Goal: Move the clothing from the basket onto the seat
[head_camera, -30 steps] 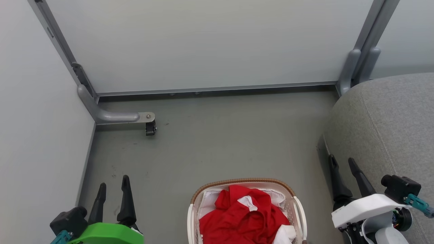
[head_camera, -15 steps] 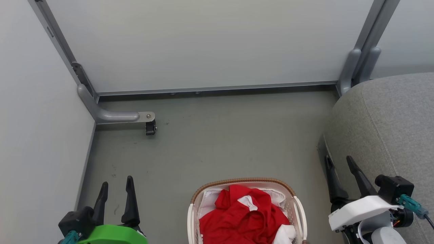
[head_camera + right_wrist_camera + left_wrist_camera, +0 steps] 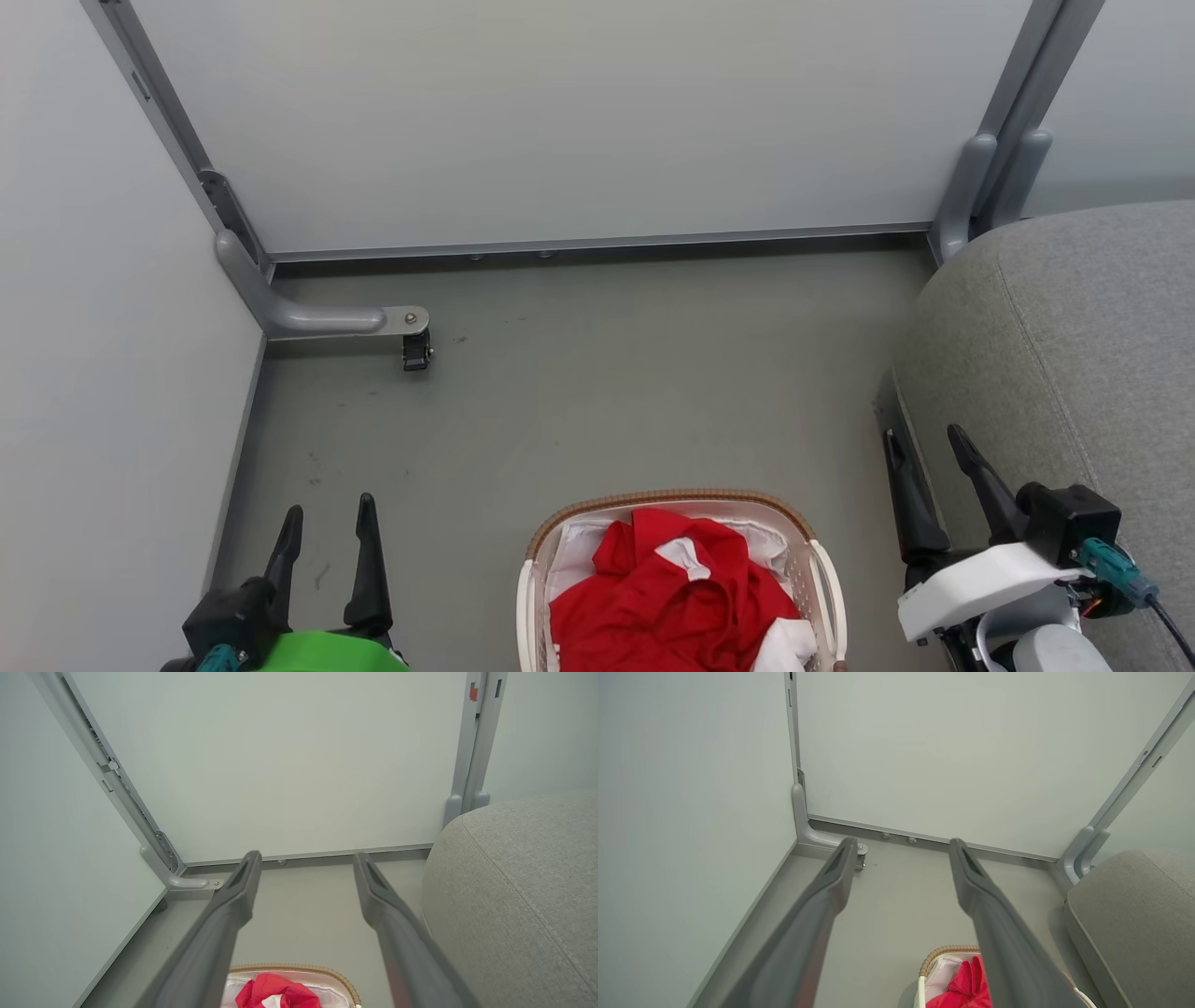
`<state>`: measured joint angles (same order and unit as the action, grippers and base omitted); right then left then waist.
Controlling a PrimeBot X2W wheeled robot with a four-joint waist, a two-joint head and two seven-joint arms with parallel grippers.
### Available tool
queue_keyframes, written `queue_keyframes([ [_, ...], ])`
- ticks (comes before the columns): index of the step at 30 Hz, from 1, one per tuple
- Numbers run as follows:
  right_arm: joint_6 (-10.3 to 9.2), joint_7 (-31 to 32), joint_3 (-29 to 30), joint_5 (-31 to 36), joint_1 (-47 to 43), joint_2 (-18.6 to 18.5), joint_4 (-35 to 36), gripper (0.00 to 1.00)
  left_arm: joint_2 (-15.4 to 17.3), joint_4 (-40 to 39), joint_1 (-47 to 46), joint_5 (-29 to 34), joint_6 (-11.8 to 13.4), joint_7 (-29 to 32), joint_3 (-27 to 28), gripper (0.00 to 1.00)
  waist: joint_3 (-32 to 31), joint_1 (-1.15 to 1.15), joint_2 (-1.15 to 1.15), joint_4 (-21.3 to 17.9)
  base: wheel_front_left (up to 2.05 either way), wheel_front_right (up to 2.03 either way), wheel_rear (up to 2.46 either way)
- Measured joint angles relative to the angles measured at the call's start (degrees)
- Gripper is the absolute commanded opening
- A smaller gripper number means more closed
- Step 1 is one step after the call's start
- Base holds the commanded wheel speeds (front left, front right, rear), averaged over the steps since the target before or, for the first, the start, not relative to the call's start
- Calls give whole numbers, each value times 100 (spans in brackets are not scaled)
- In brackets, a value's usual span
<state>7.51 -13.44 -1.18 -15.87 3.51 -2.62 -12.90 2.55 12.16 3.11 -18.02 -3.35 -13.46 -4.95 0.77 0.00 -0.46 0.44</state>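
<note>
Pre-grasp stance: clothing (image 3: 653, 607) heaped in basket (image 3: 667, 497), bottom centre.
Left claw (image 3: 329, 509) and right claw (image 3: 922, 437) stand spread wide and empty either side, likely staged for reaching; seat (image 3: 1074, 355) at right edge.

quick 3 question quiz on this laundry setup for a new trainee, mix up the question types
1. True or false: the clothing lies on the seat.
2. On which side of the basket does the seat stand? A) the robot's left B) the robot's right C) underneath it
3. Fill in: the left gripper and the right gripper both have their fingers ____.

Key:
1. False. The clothing is piled in the basket.
2. B
3. Open, with nothing between them.
</note>
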Motion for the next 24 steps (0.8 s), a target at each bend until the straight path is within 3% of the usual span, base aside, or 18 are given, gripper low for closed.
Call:
queue_keyframes([
  [24, 0, -156, -41, 584, 0, -9, 59, 100, 11, 221, 30, 458, 38, -167, -82, 100, 38, 0, 0, 7, 0, 0, 0],
])
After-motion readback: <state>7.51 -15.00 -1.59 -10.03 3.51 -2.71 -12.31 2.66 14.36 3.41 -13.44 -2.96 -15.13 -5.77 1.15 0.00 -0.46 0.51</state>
